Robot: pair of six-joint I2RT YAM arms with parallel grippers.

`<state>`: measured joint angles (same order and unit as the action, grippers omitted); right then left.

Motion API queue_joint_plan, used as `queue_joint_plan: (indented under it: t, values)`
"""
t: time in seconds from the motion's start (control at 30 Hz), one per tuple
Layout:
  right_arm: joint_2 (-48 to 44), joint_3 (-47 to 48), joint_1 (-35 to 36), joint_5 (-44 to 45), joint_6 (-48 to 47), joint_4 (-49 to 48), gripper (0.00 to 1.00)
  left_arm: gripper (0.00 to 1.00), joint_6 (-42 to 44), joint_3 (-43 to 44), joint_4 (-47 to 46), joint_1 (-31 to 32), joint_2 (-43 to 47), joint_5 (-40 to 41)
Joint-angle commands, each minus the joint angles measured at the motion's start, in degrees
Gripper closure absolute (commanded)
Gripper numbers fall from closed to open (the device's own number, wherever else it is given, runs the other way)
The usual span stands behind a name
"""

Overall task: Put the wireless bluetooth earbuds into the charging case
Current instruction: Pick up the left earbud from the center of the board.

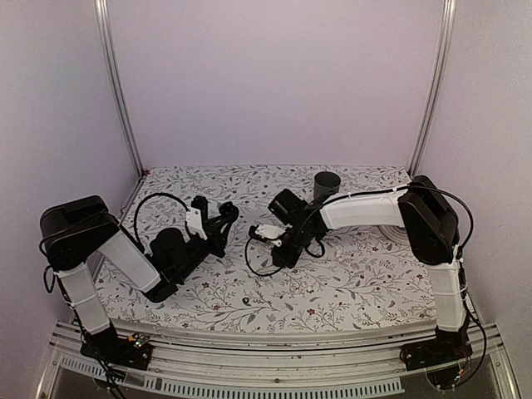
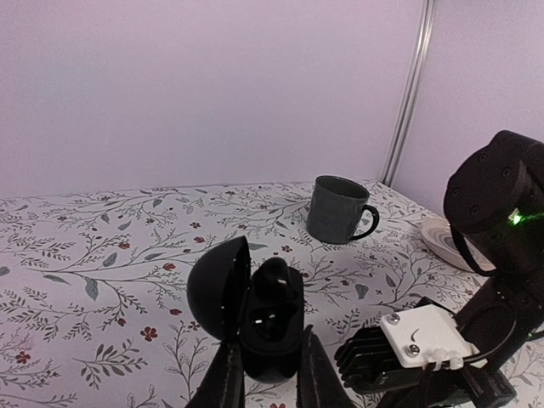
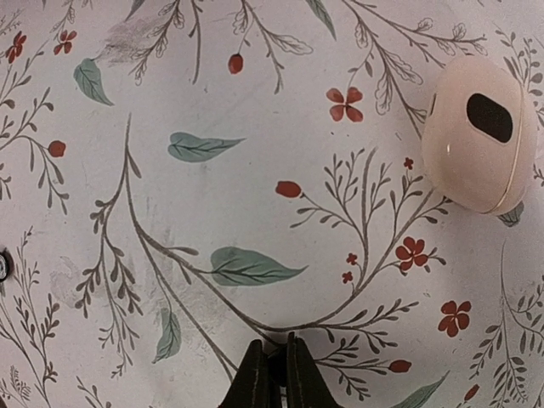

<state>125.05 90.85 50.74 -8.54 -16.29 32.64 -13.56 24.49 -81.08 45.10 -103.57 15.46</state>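
Two robot arms work over a table covered in a floral cloth (image 1: 357, 287). The left gripper (image 2: 270, 367) has its fingers clamped on the lower sides of the charging case (image 2: 272, 336), a small glossy black pebble held upright well above the cloth. Its lid (image 2: 217, 289) swings open to the left in the left wrist view, so the mouth faces up and slightly right. A dark rounded nub (image 2: 279, 279), probably one earbud, stands in the far pocket. The near pocket looks empty. The right gripper (image 3: 273, 374) points down at bare cloth, its fingers drawn almost together with only a thin dark sliver between them. Whether that sliver is the second earbud cannot be told. From above, the right gripper sits just to the right of the case, near but apart, and is the only free arm. Any coming insertion probably depends on the right fingers rising, travelling left and coming down over the open near pocket. A grey mug (image 2: 338, 208) stands further back, and a pale oval pebble with a dark spot (image 3: 476, 140) lies to the right of the right fingers.
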Motion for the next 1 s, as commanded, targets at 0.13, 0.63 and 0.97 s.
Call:
queue_joint_plan:
  t: [0.13, 0.63, 0.97]
  values:
    - [1.57, 0.03, -0.46, -1.7, 3.36, 1.04, 0.96, 1.0, -0.06, 0.21, -0.11, -0.81, 0.65, -0.43]
    - [-3.49, -0.6, -4.83, -8.72, 9.97, -3.99, 0.97, 1.0, -0.16, 0.56, -0.03, -0.83, -0.3, -1.01]
    - [-9.5, -4.5, -7.04, -14.53, 15.24, -11.68, 0.97, 1.0, 0.13, 1.52, 0.91, -0.95, -0.68, -2.53]
